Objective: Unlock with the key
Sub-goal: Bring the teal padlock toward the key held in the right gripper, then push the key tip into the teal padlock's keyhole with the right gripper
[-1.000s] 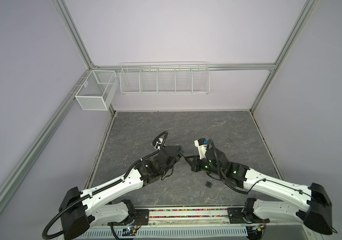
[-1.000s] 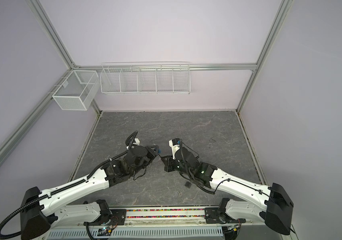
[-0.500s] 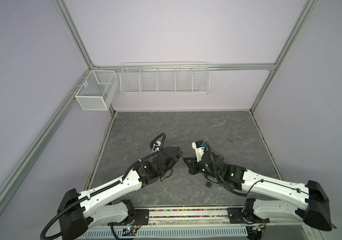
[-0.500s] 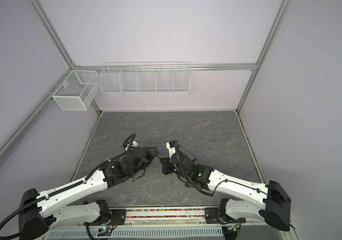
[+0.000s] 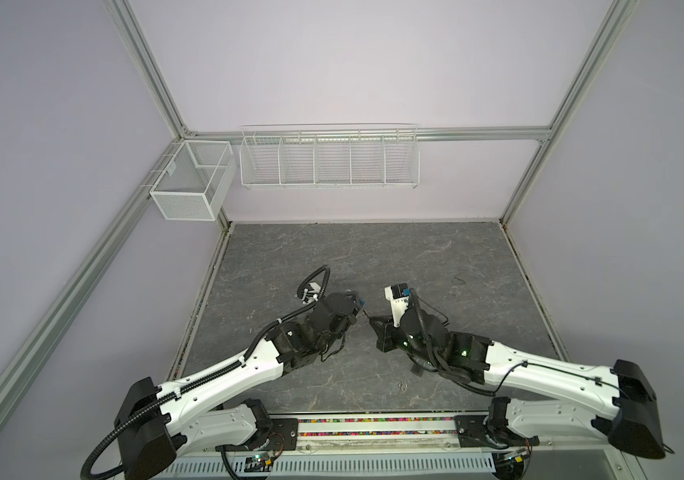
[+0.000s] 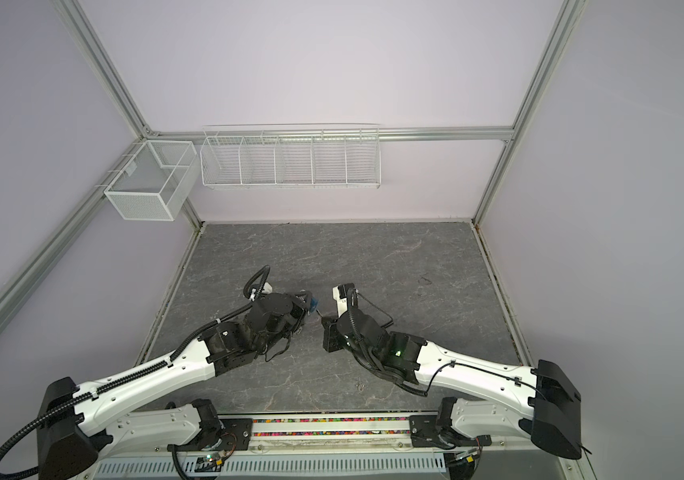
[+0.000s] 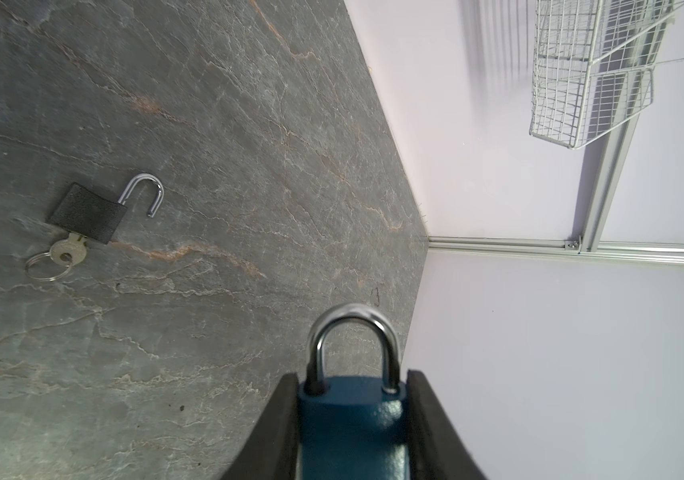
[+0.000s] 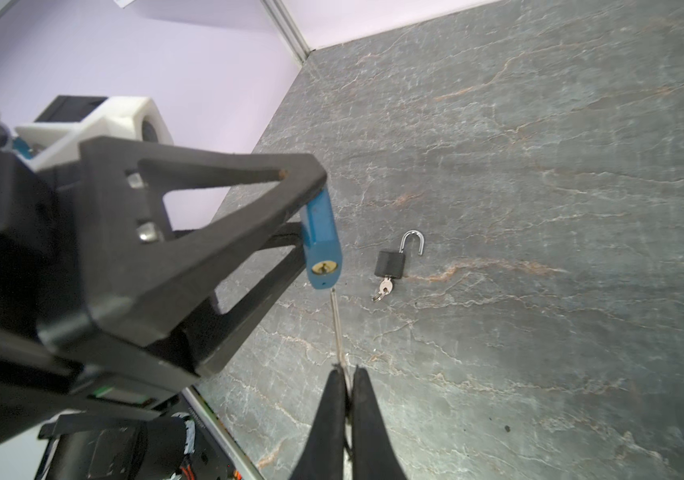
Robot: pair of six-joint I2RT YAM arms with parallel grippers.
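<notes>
Above the middle of the desk (image 5: pixel 415 257), the left hand (image 7: pixel 352 376) holds a padlock (image 8: pixel 321 241). Its keyhole end faces the right hand (image 8: pixel 346 372), whose key (image 8: pixel 336 324) ends just beside it. A second padlock (image 8: pixel 390 264), with its own key (image 8: pixel 386 286) inserted, lies on the desk near the front, beside the right arm.

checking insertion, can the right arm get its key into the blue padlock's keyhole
Probably yes: nothing lies between the key in the right gripper and the facing keyhole of the blue padlock.
</notes>
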